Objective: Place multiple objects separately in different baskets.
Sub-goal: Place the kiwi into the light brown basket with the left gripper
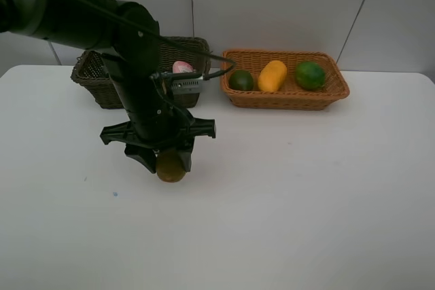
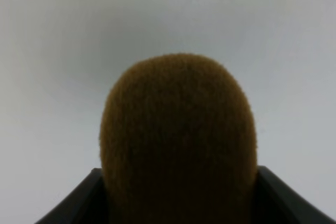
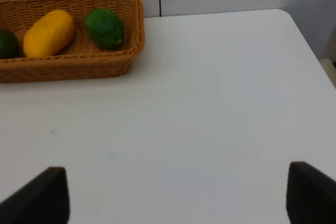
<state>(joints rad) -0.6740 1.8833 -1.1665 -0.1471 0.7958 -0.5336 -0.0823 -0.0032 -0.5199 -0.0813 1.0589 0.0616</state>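
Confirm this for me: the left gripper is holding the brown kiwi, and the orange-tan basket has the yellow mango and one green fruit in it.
One detail is wrong. The orange-tan basket holds the yellow mango and two green fruits, not one, as the exterior high view shows. The left gripper does hold the brown kiwi.

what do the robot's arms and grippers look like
The left arm is glossy black with thick rounded links, black cables along it and a small grey module near the wrist. The left gripper has black wedge-shaped fingers. The right gripper shows matte black finger tips only.
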